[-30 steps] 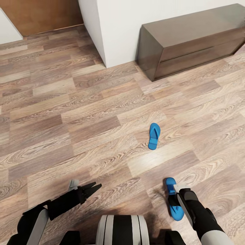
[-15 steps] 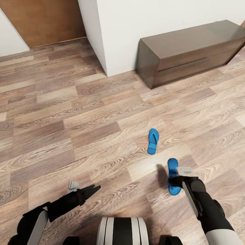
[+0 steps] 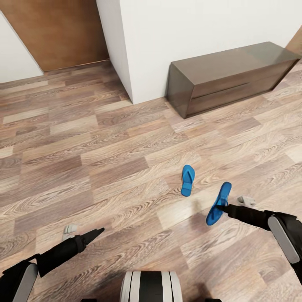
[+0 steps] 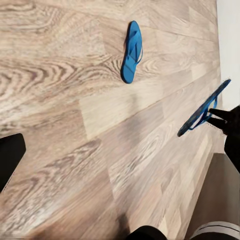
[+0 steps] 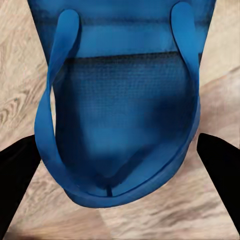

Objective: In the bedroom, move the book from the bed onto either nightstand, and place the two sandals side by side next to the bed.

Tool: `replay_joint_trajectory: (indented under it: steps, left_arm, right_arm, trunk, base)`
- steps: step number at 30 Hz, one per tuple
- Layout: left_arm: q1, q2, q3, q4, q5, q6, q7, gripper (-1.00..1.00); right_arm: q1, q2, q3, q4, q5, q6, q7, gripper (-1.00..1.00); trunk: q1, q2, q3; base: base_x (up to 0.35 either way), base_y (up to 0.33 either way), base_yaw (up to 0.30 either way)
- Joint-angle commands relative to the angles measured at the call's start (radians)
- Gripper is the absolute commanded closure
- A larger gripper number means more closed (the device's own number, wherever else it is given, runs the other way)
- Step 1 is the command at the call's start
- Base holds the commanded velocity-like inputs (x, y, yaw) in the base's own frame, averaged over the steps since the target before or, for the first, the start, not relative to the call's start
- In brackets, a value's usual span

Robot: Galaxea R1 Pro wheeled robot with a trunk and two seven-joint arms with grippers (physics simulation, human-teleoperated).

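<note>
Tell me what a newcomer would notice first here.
Two bright blue sandals on brown planks: one sandal lies flat mid-floor, the other sandal hangs tilted in the right claw just beside it. Behind stands a long dark bench against the white wall; the left claw is free.

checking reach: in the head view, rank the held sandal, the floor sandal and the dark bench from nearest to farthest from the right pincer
1. Held sandal, at the right pincer tips.
2. Floor sandal, flat on the planks, slightly toward the robot's left.
3. Dark bench, against the far wall.
</note>
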Motion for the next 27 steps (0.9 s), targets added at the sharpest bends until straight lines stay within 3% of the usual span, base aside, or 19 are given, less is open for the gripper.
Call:
replay_joint_trajectory:
  steps: [1, 4, 6, 9, 19, 27]
  left_arm:
    - [0.0, 0.002, 0.0, 0.006, 0.004, 0.004, -0.001, -1.0]
    - [0.0, 0.007, -0.001, 0.047, -0.011, -0.028, 0.001, -1.0]
    - [-0.001, 0.009, -0.001, 0.074, -0.057, -0.072, 0.001, -1.0]
    - [-0.001, 0.009, 0.0, 0.082, -0.112, -0.106, -0.003, -1.0]
    - [0.0, 0.0, -0.005, 0.077, -0.133, -0.122, -0.001, -1.0]
    - [-0.001, -0.002, -0.007, 0.077, -0.136, -0.12, 0.004, -1.0]
  right_arm:
    - [0.0, -0.011, -0.002, 0.01, -0.005, 0.004, 0.035, 1.0]
    - [0.002, -0.056, -0.003, 0.095, -0.045, 0.005, 0.191, 1.0]
    - [0.002, -0.079, -0.003, 0.173, -0.057, 0.006, 0.306, 1.0]
    - [0.002, -0.091, -0.003, 0.246, -0.062, 0.006, 0.381, 1.0]
    - [0.002, -0.095, -0.005, 0.277, -0.065, 0.005, 0.407, 1.0]
    - [0.002, -0.095, -0.004, 0.277, -0.064, 0.005, 0.407, 1.0]
  trunk:
    - [-0.001, 0.0, 0.003]
    - [-0.002, 0.001, 0.015]
    - [-0.003, 0.001, 0.023]
    - [-0.004, 0.002, 0.03]
    - [-0.004, 0.002, 0.03]
    - [-0.007, 0.004, 0.061]
  base:
    - [0.0, 0.0, 0.0]
    - [0.0, 0.0, 0.0]
    - [0.0, 0.0, 0.0]
    - [0.0, 0.0, 0.0]
    - [0.0, 0.0, 0.0]
    - [0.0, 0.0, 0.0]
